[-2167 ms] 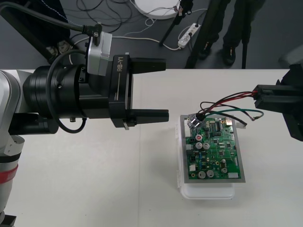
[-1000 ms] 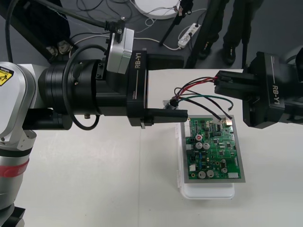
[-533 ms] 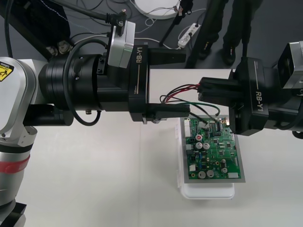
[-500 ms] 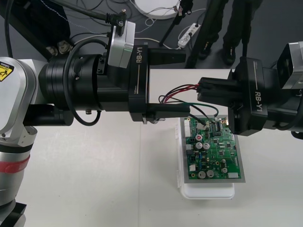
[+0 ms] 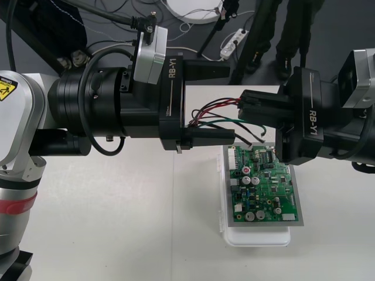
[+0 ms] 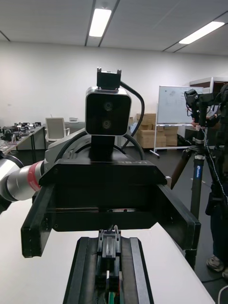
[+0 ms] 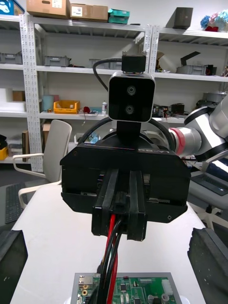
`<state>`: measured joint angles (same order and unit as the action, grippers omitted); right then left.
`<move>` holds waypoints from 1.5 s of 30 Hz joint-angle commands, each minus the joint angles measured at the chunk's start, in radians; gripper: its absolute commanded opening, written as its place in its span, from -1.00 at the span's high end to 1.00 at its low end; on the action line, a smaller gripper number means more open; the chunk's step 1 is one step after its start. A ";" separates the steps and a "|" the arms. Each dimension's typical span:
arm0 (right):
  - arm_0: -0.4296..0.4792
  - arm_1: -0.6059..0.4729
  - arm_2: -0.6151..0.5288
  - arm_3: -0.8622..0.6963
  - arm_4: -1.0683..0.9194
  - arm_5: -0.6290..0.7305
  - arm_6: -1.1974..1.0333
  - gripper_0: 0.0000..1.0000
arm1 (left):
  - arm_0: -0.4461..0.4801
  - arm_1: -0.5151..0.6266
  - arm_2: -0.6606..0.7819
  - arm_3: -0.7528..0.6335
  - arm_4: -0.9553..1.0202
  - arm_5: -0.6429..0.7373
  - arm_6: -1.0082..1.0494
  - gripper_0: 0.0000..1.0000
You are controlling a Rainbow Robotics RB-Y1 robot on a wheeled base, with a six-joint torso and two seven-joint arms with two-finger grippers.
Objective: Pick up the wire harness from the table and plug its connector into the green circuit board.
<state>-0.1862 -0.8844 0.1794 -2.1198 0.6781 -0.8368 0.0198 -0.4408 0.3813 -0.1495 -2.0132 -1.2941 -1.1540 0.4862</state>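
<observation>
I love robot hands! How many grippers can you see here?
2. The left gripper reaches in from the left, open. The right gripper reaches in from the right, shut on the wire harness, above the green circuit board's far end.

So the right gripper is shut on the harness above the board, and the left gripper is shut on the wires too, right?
Not the left one. The left gripper is open: the left wrist view shows its fingers far apart at the bottom corners. The rest holds: the right gripper is shut on the harness above the board.
</observation>
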 commanded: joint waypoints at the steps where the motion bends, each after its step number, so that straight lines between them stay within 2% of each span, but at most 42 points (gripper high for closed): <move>1: -0.015 0.013 -0.001 -0.040 0.015 0.012 -0.057 1.00 | -0.038 -0.024 -0.018 -0.007 0.009 0.050 0.011 -1.00; 45: -0.024 0.010 -0.001 -0.055 0.040 0.022 -0.104 1.00 | -0.038 -0.024 -0.018 -0.007 0.030 0.057 0.014 -1.00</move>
<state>-0.1862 -0.8844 0.1794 -2.1353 0.7135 -0.8238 -0.0404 -0.4408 0.3813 -0.1496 -2.0119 -1.2807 -1.1484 0.4863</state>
